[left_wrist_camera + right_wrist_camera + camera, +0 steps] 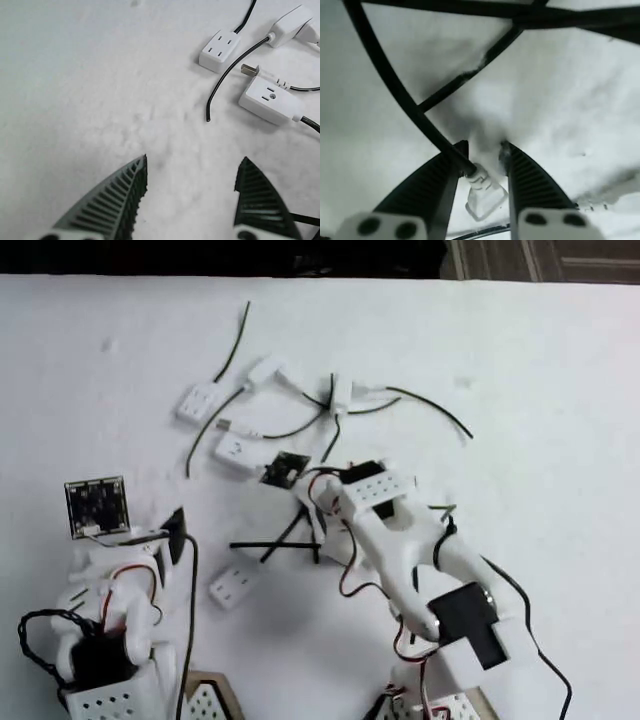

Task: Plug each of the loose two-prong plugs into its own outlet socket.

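Right wrist view: right tool [484, 147] tight on plug [483, 196], prongs hidden; left tool [194, 159] agape.

A white table [560, 360] borders a dark strip [200, 255] at its far edge.

Smooth plastic socket [218, 49] on rough matt table [75, 75]

Five white sockets [238, 452] and loose black cords [270, 545] lie scattered across the table [540, 360].
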